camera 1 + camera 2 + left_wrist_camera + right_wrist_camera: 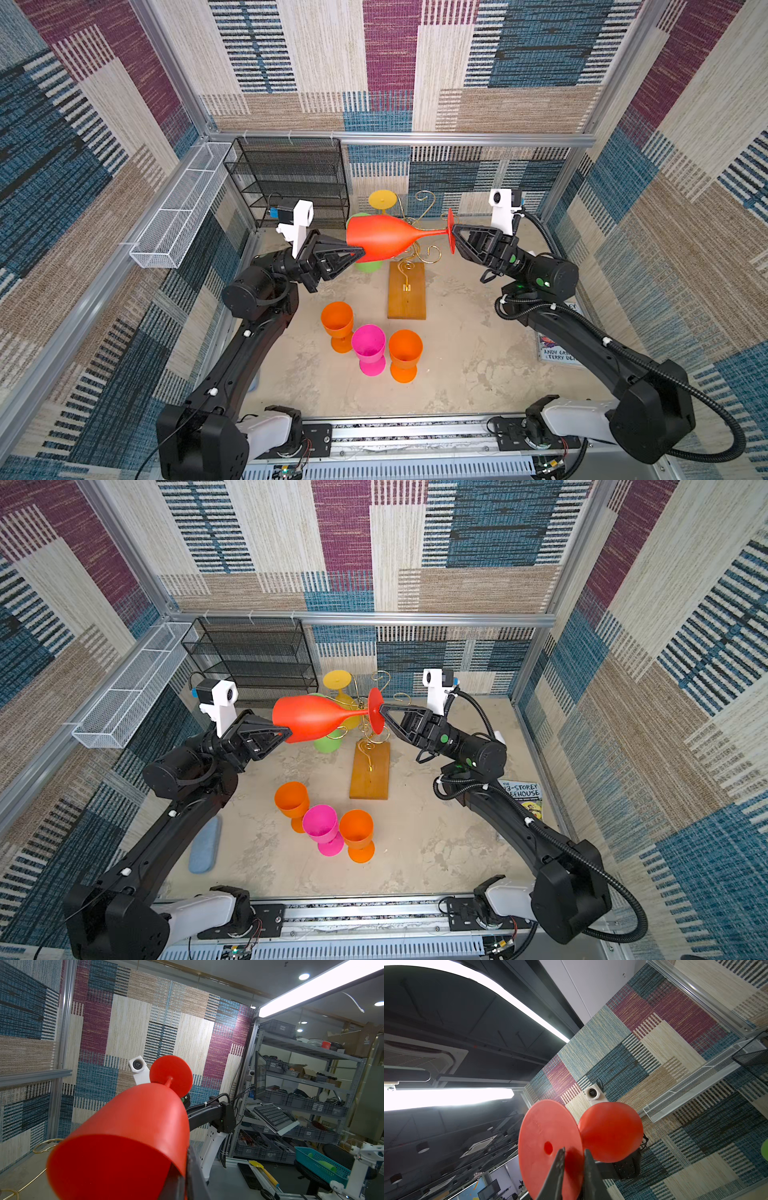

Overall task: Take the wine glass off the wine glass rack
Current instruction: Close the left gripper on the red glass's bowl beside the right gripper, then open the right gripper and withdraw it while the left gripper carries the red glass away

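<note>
**Red glass held sideways between both arms, above the rack**

In both top views the wine glass [386,239] lies level in the air. Its bowl mouth points toward the left arm and its flat foot toward the right arm. It hangs over the gold scrolls of the wine glass rack [407,295]; from here I cannot tell whether the stem touches the wire. The left gripper [360,251] is clamped on the rim of the bowl. The right gripper [455,232] meets the edge of the foot.

A yellow glass [382,199] and a green glass [368,266] sit behind and under the red bowl, close to it. Three cups [368,345] stand near the front left corner of the wooden base. The table [465,332] is bare between the base and the right arm. The black mesh shelf [257,658] and white wire basket [124,704] are side by side, at the back left.

In the left wrist view, the bowl rim [116,1167] fills the near field. One finger [195,1178] lies flat against the outside of the bowl wall.

In the right wrist view, two fingers [560,1159] straddle the thin edge of the foot disc [546,1126], one on each face. A narrow gap shows between them, and I cannot tell whether they press on it.
</note>
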`<state>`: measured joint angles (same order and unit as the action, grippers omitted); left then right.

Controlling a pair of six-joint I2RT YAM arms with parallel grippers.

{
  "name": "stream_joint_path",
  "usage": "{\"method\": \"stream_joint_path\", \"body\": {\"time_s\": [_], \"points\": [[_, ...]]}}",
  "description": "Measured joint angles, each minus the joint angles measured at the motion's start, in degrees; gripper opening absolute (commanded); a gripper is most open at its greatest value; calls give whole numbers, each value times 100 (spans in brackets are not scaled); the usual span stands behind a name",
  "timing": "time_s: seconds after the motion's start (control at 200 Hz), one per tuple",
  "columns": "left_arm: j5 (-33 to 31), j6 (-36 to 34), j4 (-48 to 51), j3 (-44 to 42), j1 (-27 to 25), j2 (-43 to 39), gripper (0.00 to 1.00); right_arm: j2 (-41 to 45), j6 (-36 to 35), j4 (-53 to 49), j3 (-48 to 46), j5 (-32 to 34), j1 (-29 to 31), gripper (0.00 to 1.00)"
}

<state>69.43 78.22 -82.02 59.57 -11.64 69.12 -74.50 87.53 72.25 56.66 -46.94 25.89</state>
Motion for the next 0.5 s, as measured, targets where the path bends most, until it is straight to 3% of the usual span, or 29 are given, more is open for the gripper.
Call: {"method": "stream_joint_path", "body": {"time_s": [0.15, 0.406, 0.501], "points": [[17, 17, 225, 17, -4, -63, 0, -103, 118, 11, -136, -90, -81, 49], [13, -28, 494, 129, -11, -238, 0, 52, 212, -195, -498, -44, -409, 55], [-22, -492, 1182, 184, -7, -455, 0, 339, -116, -748, -542, 96, -505, 56]]}}
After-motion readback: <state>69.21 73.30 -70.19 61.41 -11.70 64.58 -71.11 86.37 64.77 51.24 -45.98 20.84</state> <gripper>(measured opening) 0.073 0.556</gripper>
